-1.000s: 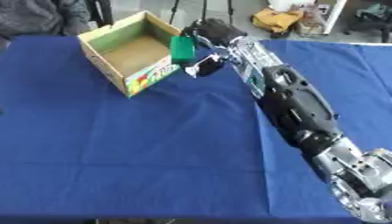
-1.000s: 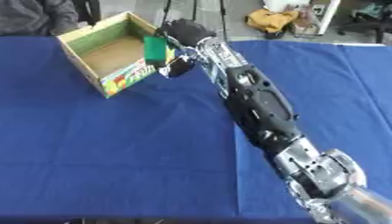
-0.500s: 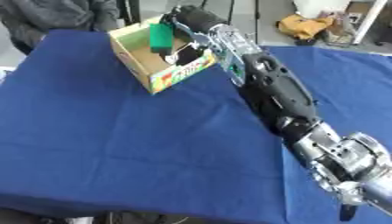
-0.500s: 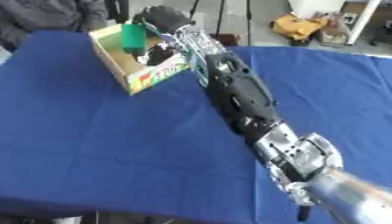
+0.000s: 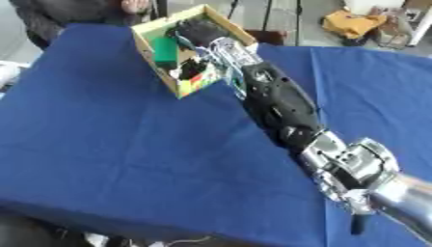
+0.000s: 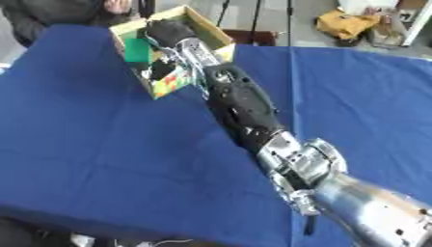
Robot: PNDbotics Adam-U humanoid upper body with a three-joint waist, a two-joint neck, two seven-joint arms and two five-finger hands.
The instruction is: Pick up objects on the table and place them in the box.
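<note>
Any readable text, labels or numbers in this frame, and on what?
None can be read.
Box: a colourful green, red and white print on the front wall, too blurred to make out any words.
Green object at the right hand, over the box: no marking visible.

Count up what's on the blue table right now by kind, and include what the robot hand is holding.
Cardboard box: 1
Green block, held by the right hand over the box opening: 1
Total: 2
</note>
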